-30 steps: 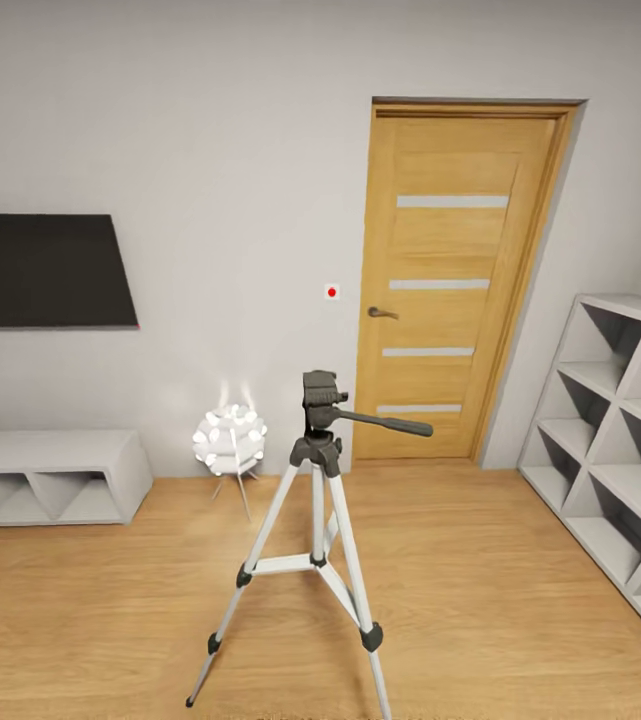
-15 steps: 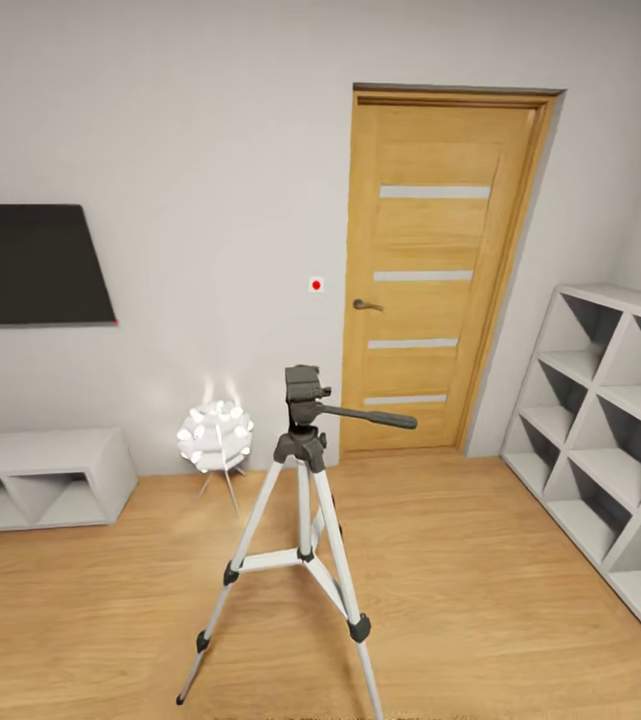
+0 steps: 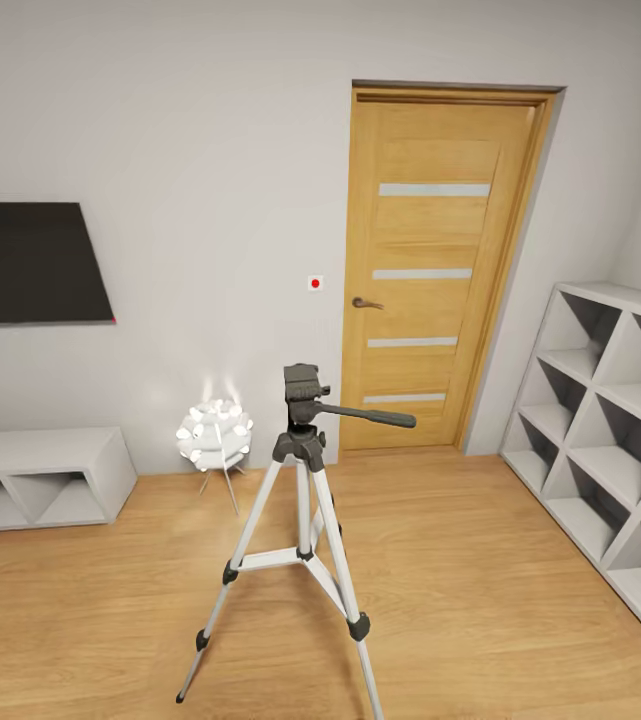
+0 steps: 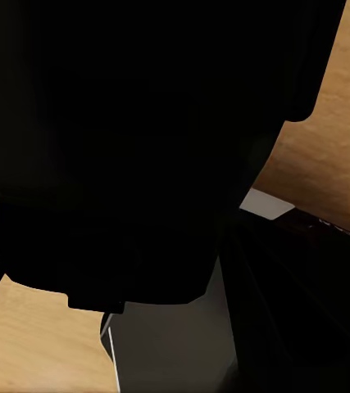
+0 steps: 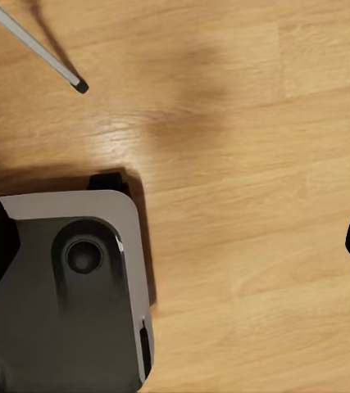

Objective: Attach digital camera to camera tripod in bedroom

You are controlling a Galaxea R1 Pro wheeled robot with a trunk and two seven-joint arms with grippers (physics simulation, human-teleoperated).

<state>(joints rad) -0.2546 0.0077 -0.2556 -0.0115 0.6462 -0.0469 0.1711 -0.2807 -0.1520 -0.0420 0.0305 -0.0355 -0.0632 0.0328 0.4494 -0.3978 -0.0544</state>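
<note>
— So where is the camera tripod (image 3: pixel 305 490) standing?

— Upright on the light wood floor (image 3: pixel 480 590) of the bedroom, about midway between the left and right walls, legs spread. Its black pan head (image 3: pixel 305 385) is bare on top, and the long black handle (image 3: pixel 370 414) sticks out toward the cube shelves (image 3: pixel 600 450) by the right wall. One black foot (image 5: pixel 79 85) on a silver leg also shows in the right wrist view, resting on the boards.

— What is around it?

— Behind it, near the far wall, a white ball-shaped lamp (image 3: pixel 215 435) on thin legs. Right of that, the wooden door (image 3: pixel 430 270), shut, with a small wall plate (image 3: pixel 315 283) carrying a red dot just beside its frame. A dark screen (image 3: pixel 25 262) hangs on the wall at left, above a low white bench (image 3: pixel 45 452).

— And the grippers?

— I cannot tell how either stands. The left wrist view is mostly a black shape close to the lens, with floor at the edges. The right wrist view shows a grey part of the robot's base (image 5: pixel 68 295) over the floor.
</note>
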